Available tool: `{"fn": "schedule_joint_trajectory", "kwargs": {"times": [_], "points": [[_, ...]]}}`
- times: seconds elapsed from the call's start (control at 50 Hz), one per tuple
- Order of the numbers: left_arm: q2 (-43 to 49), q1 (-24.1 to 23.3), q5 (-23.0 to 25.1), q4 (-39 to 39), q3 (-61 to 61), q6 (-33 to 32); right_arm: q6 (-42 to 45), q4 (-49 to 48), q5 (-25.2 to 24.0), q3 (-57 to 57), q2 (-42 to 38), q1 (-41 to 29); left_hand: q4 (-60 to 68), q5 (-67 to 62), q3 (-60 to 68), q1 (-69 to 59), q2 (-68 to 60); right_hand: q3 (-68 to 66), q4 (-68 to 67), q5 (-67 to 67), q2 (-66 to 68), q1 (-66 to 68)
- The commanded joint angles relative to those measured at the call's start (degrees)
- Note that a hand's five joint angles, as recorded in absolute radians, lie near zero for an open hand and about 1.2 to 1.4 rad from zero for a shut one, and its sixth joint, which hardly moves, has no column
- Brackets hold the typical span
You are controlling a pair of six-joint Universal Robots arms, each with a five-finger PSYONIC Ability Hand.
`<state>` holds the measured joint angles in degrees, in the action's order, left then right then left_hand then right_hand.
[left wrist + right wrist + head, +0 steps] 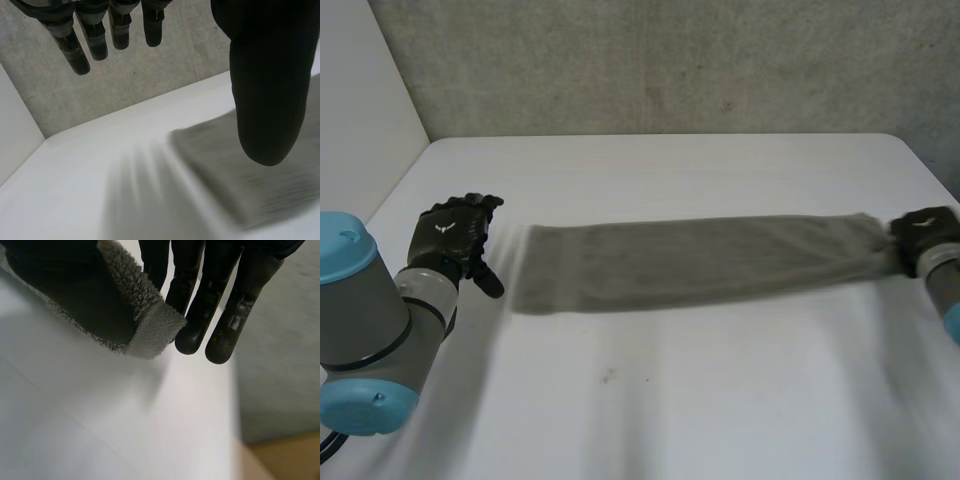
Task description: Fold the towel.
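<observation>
— On the left, what is the black left hand doing?
— Its fingers are loose and spread, holding nothing. It sits just beside the long grey fluffy towel, whose end there is hard to make out.
— Where's the towel?
— Stretched flat across the white table.
— And on the right?
— The black right hand pinches the towel's other end, partly hiding it. Its arm is cut off.

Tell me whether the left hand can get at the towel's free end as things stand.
Probably yes. The left hand, fingers open, sits just beside that end of the towel, with only bare table between them. The right hand pinches the far end.
</observation>
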<state>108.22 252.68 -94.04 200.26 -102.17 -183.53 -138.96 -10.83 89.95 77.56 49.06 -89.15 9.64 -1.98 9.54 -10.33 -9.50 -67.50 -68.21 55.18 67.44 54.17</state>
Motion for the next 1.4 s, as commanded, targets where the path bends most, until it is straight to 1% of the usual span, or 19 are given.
{"fn": "schedule_joint_trajectory", "kwargs": {"times": [0.02, 0.1, 0.16, 0.26, 0.4, 0.54, 0.58, 0.6, 0.62, 0.66, 0.76, 0.8, 0.92, 1.06, 1.14, 1.24, 1.3, 1.34, 1.4], "points": [[-0.2, -0.08, 0.0, -0.04, -0.14, 0.01, 13.98, -6.2, 8.32, -0.39, 3.31, 3.28, 0.36, 1.98, 0.46, 0.33, -0.5, -12.5, -11.79, 14.82, 12.56, 25.83], [-0.2, -0.08, 0.0, 0.04, -0.14, 0.01, 9.59, -7.62, 5.41, -0.21, 6.58, 1.09, 0.36, 1.98, 0.46, 0.33, -0.5, -12.5, -11.79, 14.82, 12.56, 25.83], [-0.29, -0.08, -0.09, -0.04, -0.05, -0.07, 1.0, -8.24, 0.6, -0.83, 10.44, -8.81, 0.36, 1.98, 0.46, 0.33, -0.5, -12.5, -11.79, 14.82, 12.56, 25.83], [-0.29, 0.01, -0.09, 0.04, -0.14, -0.07, -3.25, -9.21, -5.14, -1.88, 10.44, -18.6, 0.36, 1.98, 0.46, 0.33, -0.5, -12.5, -11.79, 14.82, 12.56, 25.83], [-0.29, -0.08, -0.17, -0.04, -0.14, -0.07, -3.33, -12.45, -15.75, -2.06, 5.19, -34.4, 0.36, 1.98, 0.46, 0.33, -0.5, -12.5, -11.79, 14.82, 12.56, 25.83], [-0.02, -0.17, -0.17, 0.04, -0.23, -0.16, -2.55, -13.16, -18.85, -2.5, -2.29, -40.13, 0.36, 1.98, 0.46, 0.33, -0.5, -12.5, -11.79, 14.82, 12.56, 25.83], [0.06, -0.17, -0.17, 0.04, -0.23, -0.16, -1.93, -12.81, -18.76, -2.41, -3.53, -40.31, 0.36, 1.98, 0.46, 0.33, -0.5, -5.83, -5.12, 8.16, 5.9, 19.16], [0.15, -0.17, -0.17, 0.04, -0.23, -0.16, -1.67, -12.55, -18.5, -2.24, -3.88, -40.31, 0.36, 1.98, 0.46, 0.33, -0.5, 14.65, 15.36, -12.33, -14.59, -1.33], [0.15, -0.17, -0.17, 0.04, -0.23, -0.16, -1.66, -12.55, -17.97, -1.8, -3.62, -40.22, 0.36, 1.98, 0.46, 0.33, -0.5, 46.5, 47.21, -44.17, -46.43, -33.17], [0.24, -0.26, -0.17, -0.04, -0.23, -0.16, -2.1, -12.37, -17.36, -1.71, -2.92, -40.14, 0.36, 1.98, 0.46, 0.33, -0.5, 57.5, 58.21, -55.18, -57.44, -44.17], [0.41, -0.35, -0.17, 0.04, -0.23, -0.16, -7.46, -10.96, -13.05, -0.21, 2.71, -35.74, 0.36, 1.98, 0.46, 0.33, -0.5, 57.5, 58.21, -55.18, -57.44, -44.17], [0.5, -0.35, -0.17, 0.04, -0.23, -0.16, -15.94, -8.95, -10.07, 2.41, 7.34, -30.58, 0.36, 1.98, 0.46, 0.33, -0.5, 57.5, 58.21, -55.18, -57.44, -44.17], [0.94, -0.43, -0.17, 0.04, -0.32, -0.25, -31.26, -4.91, -9.35, 8.21, 12.72, -22.4, 0.36, 1.98, 0.46, 0.33, -0.5, 57.5, 58.21, -55.18, -57.44, -44.17], [1.21, -0.52, -0.17, 0.04, -0.4, -0.25, -32.95, 0.46, -9.79, 13.75, 13.08, -17.11, 0.36, 1.98, 0.46, 0.33, -0.5, 57.5, 58.21, -55.18, -57.44, -44.17], [1.47, -0.61, -0.17, 0.04, -0.58, -0.25, -32.6, 0.64, -9.97, 15.69, 12.55, -16.32, 0.36, 1.98, 0.46, 0.33, -0.5, 48.33, 49.04, -46.01, -48.27, -35.01], [1.56, -0.61, -0.17, 0.31, -0.67, -0.25, -29.27, -2.34, -9.97, 16.93, 9.57, -14.21, 0.36, 1.98, 0.46, 0.33, -0.5, 5.7, 6.41, -3.38, -5.64, 7.63], [1.47, -0.61, -0.17, 0.4, -0.67, -0.25, -28.21, -2.61, -9.97, 16.4, 8.86, -14.12, 0.36, 1.98, 0.46, 0.33, -0.5, 0.22, 0.93, 2.1, -0.16, 13.1], [1.47, -0.61, -0.17, 0.4, -0.75, -0.25, -26.02, -3.05, -9.62, 15.52, 8.33, -14.12, 0.36, 1.98, 0.46, 0.33, -0.5, -12.46, -11.75, 14.79, 12.53, 25.79], [1.38, -0.7, -0.17, 0.4, -0.75, -0.25, -24.09, -3.23, -9.18, 14.29, 9.03, -14.38, 0.36, 1.98, 0.46, 0.33, -0.5, -12.5, -11.79, 14.82, 12.56, 25.83]]}}
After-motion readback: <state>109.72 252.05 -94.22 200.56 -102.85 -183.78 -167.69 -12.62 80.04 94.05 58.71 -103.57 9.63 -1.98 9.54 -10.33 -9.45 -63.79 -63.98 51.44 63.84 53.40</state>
